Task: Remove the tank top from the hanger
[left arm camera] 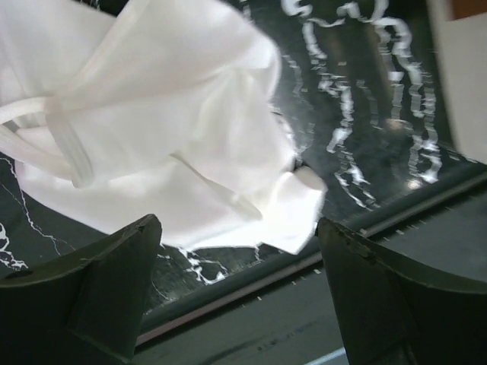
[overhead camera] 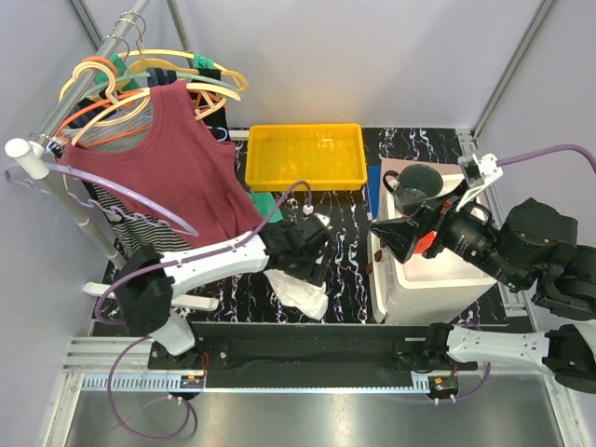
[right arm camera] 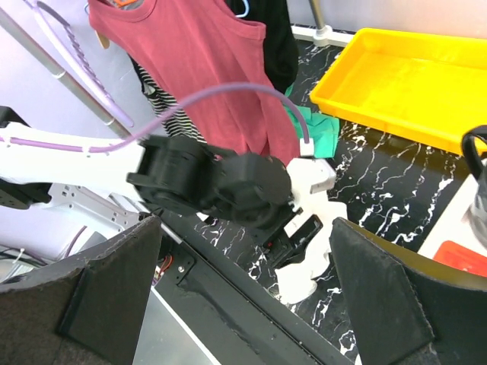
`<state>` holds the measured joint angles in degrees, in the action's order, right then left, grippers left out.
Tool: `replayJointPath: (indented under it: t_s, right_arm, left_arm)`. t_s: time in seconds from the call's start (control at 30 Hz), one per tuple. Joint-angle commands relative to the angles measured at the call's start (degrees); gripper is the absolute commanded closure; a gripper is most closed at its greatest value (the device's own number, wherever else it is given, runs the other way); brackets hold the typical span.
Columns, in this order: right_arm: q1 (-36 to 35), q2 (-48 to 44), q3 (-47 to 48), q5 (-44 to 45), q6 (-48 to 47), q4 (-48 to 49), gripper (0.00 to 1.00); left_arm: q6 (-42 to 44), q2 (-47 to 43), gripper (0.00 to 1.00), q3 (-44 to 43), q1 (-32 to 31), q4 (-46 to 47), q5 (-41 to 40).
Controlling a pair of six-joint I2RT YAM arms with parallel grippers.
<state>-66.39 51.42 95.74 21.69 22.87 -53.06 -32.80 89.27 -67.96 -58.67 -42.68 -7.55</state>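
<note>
Jaws are gaping on both: left gripper is hovering over white garment lying at the table near edge; right gripper is hanging empty.

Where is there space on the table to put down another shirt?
The best bare patch is the black table between the white cloth and the white box, in front of the yellow tray. The tray looks empty too. The left side is crowded: the red tank top, the green cloth and the left hand.
</note>
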Motion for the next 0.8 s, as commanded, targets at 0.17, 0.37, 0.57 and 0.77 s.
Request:
replayJointPath:
  t_s: [0.17,0.37,0.57,0.77]
  right_arm:
    - [-0.41,-2.11,-1.61,0.90,3.84,-0.99,0.00]
    - [-0.41,-3.95,-2.93,0.19,5.87,-1.35,0.00]
    - [-0.32,-5.36,-3.02,0.46,5.60,-3.01,0.00]
    - [-0.41,-5.80,-0.91,1.85,5.78,-5.91,0.00]
  left_arm:
    - [-3.59,7.84,0.10,5.11,-0.12,7.95,-8.44]
    - [-5.79,11.71,0.36,6.09,-0.04,9.54,-5.54]
    - [-3.34,11.27,0.81,2.23,0.14,7.26,-7.73]
    - [1.50,12.14,1.00,-15.41,2.42,-0.73,-10.99]
